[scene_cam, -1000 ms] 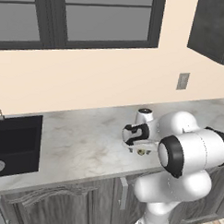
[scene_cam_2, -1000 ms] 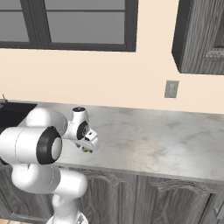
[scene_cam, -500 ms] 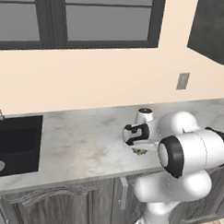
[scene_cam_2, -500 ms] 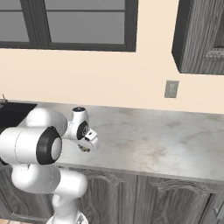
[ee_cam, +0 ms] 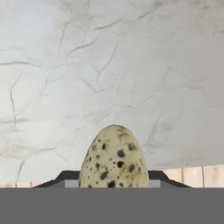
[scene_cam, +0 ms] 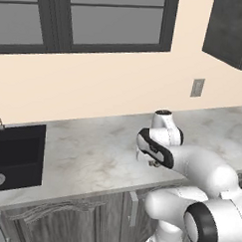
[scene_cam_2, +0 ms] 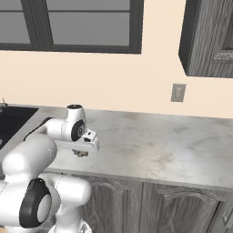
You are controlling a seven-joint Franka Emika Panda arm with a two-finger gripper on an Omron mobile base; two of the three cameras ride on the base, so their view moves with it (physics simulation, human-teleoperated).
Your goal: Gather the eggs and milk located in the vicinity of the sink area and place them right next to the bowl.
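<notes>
A tan, dark-speckled egg stands between my gripper's two dark fingertips, which are shut on it. From the base views, the gripper points down, low over the marble counter near its front edge. The egg peeks out below the hand there. The black sink lies far to the left, with its thin faucet behind it. The milk and the bowl are out of view.
A wall outlet sits above the counter's right stretch. An upper cabinet hangs at the right. Dark windows run along the wall. Wooden cabinet doors lie below the counter edge.
The jaws have closed on the egg. The hand stays at about the same spot over the counter, while the arm's elbow sits lower in both base views.
</notes>
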